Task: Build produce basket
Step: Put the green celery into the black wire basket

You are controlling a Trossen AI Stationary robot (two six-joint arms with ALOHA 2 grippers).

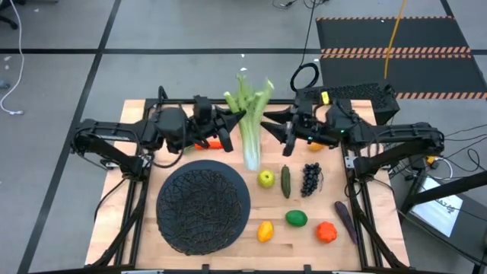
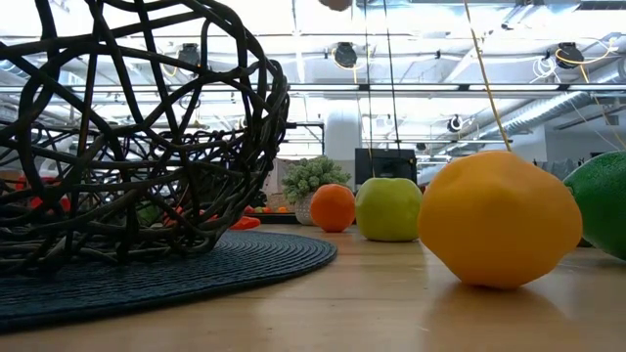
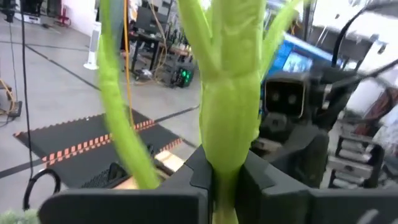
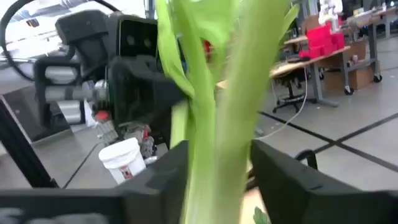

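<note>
Celery stalk held upright behind the basket, long axis vertical. Left hand clamped on the stalk's middle; right hand just beside it, jaws parted around the stalk. Basket nearer the left arm, below and forward.

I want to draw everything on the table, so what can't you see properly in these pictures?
- Orange thing, high view: partly hidden under the left arm.
- Right gripper on the celery stalk: right wrist view, blurred; jaws parted, but letting go or about to squeeze, unclear.
- Basket, low view: cut off at the picture's edge.
- Grapes, low view: hidden behind the yellow fruit.
- Left gripper: clamps the celery.
</note>
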